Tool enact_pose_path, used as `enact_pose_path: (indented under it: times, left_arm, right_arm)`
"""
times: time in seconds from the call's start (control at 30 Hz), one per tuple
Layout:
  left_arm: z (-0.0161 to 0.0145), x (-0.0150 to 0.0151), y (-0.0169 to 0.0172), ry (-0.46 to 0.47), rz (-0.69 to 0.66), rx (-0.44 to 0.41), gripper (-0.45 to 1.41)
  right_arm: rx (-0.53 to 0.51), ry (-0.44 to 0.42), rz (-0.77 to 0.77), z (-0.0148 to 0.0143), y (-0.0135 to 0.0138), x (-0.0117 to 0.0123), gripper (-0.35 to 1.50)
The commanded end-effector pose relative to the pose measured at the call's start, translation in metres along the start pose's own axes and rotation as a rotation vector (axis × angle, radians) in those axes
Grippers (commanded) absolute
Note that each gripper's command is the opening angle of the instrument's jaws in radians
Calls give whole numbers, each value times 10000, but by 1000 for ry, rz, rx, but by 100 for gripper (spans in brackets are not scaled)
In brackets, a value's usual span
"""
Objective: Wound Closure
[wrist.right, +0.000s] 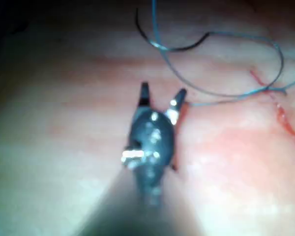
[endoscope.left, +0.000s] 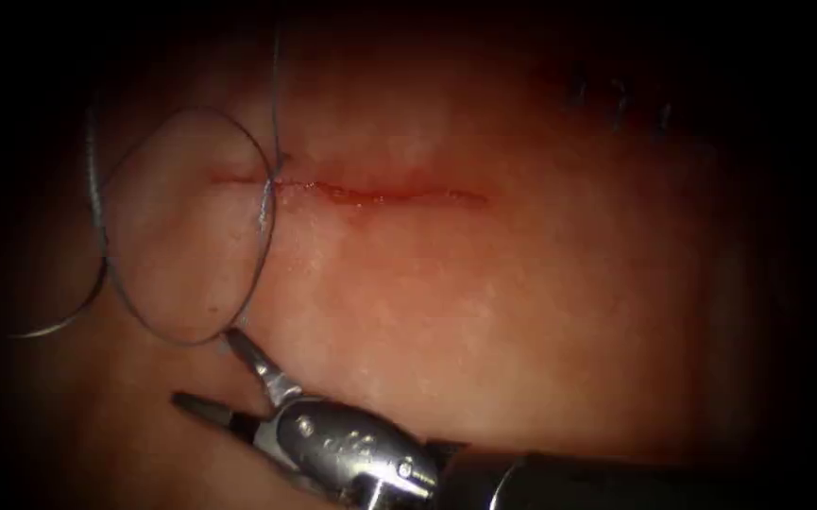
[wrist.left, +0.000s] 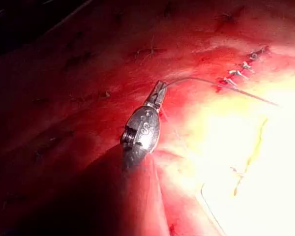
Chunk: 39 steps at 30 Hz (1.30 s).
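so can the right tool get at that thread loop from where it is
Probably yes: the right tool has open jaws, holding nothing, one tip just beside the thread loop at the left end of the cut, with nothing between.

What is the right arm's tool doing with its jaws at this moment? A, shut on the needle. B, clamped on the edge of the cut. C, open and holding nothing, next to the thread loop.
C: the right tool has its jaws spread apart with nothing between them, one tip just beside the bottom of the thread loop; the right wrist view shows them open too.
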Motion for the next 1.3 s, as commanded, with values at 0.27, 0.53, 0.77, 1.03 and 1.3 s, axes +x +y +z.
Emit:
enact_pose_path:
  times: [0.27,0.53,0.77,1.03,1.3]
  left_arm:
    - [1,30,23,50,-6,-46,-45]
    - [-3,51,66,78,-2,-77,-45]
    - [-8,59,112,93,22,-97,-45]
    - [-19,48,165,94,-4,-116,-45]
    - [-28,29,204,84,-39,-124,-45]
  right_arm:
    - [122,-42,-21,-52,15,-13,115]
    - [122,-37,-4,-67,69,30,86]
    - [107,-25,12,-42,93,48,31]
    - [107,-1,17,4,136,41,21]
    - [128,8,0,63,180,45,9]
